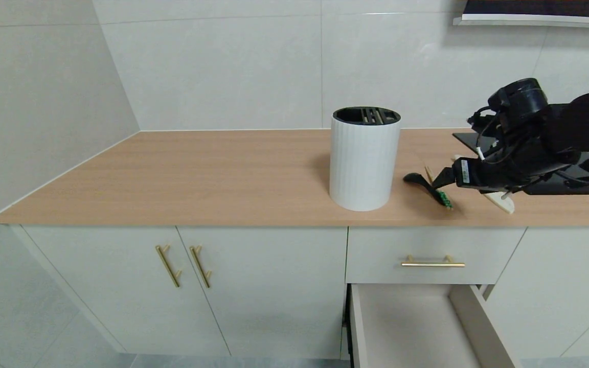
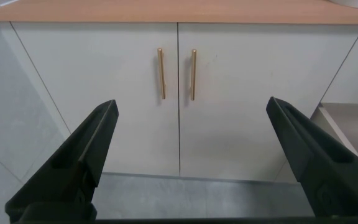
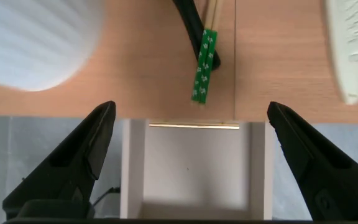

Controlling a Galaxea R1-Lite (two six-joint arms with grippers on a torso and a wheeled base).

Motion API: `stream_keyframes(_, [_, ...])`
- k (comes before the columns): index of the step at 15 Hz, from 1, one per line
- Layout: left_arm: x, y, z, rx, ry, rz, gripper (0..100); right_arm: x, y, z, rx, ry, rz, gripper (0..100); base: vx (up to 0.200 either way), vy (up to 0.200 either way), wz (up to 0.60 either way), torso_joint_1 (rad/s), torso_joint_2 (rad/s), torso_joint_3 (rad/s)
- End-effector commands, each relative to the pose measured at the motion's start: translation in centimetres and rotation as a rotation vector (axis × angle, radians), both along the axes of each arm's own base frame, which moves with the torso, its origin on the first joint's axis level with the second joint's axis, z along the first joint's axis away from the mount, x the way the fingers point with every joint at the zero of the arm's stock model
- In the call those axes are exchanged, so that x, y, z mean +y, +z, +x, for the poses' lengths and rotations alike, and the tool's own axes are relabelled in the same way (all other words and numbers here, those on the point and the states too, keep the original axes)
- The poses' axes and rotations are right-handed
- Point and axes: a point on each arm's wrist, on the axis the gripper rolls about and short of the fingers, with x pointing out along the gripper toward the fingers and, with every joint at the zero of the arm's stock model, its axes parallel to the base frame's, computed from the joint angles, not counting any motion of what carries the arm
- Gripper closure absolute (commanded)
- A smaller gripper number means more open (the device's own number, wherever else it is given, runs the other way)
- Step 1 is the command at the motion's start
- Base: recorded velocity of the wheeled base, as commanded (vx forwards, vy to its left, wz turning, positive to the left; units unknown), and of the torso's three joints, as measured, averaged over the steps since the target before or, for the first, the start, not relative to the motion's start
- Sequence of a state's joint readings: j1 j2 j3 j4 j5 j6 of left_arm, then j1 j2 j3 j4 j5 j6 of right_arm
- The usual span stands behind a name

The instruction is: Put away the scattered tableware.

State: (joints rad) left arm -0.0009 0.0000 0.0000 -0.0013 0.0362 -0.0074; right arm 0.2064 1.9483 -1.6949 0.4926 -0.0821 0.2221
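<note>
Wood-grain countertop (image 1: 197,174) carries all the tableware, bunched toward its front edge on the right. Below that spot a drawer (image 1: 407,327) stands pulled out, bare inside. The white ribbed holder (image 1: 365,158), slotted black on top, stands upright near the front edge, just left of the pieces. The right gripper (image 3: 190,115) hovers above them, its 2 fingers spread wide with nothing between. The left gripper (image 2: 191,109), equally spread and holding nothing, hangs low facing the cabinet doors (image 2: 179,93). A white spoon-like utensil (image 1: 501,202) lies nearest the front edge, a black spoon (image 1: 420,181) lies just beside the holder, and 2 green-tipped chopsticks (image 1: 443,197) lie along its handle.

I judge this the approach to a pick: next the right gripper must drop, centre on 1 slim piece and close. The arm hides much of the white utensil, and whether chopsticks and spoon touch is hard to tell.
</note>
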Motion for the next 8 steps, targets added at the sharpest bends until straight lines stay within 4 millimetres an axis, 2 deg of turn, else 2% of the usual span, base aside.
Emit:
stream_keyframes(1, [0.0,0.0,0.0,0.0,0.001,0.0,0,0.2,-2.2,1.5,0.048,-0.003,-0.01,0,0.0,0.0,0.0,0.0,0.0,0.0])
stream_keyframes(4, [0.0,0.0,0.0,0.0,0.0,0.0,0,-0.1,-3.6,2.8,0.047,-0.019,-0.012,0,0.0,0.0,0.0,0.0,0.0,0.0])
stream_keyframes(8, [0.0,0.0,0.0,0.0,0.0,0.0,0,-0.5,-4.0,3.3,0.049,-0.032,-0.011,0,0.0,0.0,0.0,0.0,0.0,0.0])
